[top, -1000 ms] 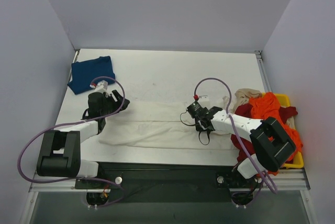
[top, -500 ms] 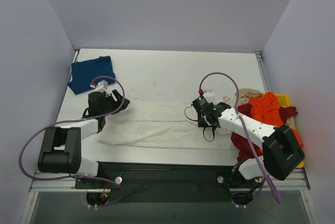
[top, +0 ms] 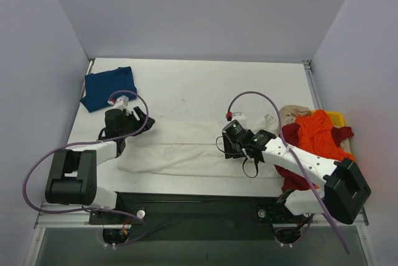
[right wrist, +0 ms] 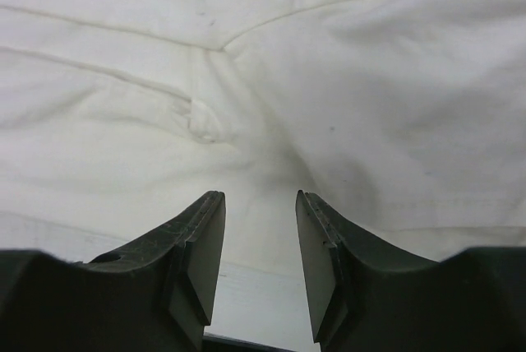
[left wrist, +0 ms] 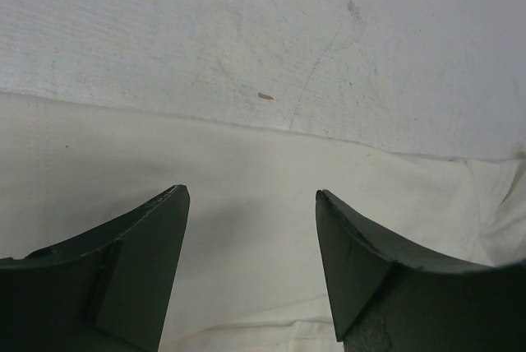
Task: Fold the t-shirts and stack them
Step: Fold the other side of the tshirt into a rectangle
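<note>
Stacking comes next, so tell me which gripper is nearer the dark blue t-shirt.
Left. The left gripper hangs just right of the dark blue t-shirt, a little nearer the bases. The right gripper is over the cream t-shirt's right end, much farther off.

Cream t-shirt lies flat — left pincer, right pincer over it.

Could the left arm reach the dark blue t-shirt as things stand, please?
Probably yes: the left gripper is open and empty, close beside the dark blue t-shirt, and nothing lies between them.
</note>
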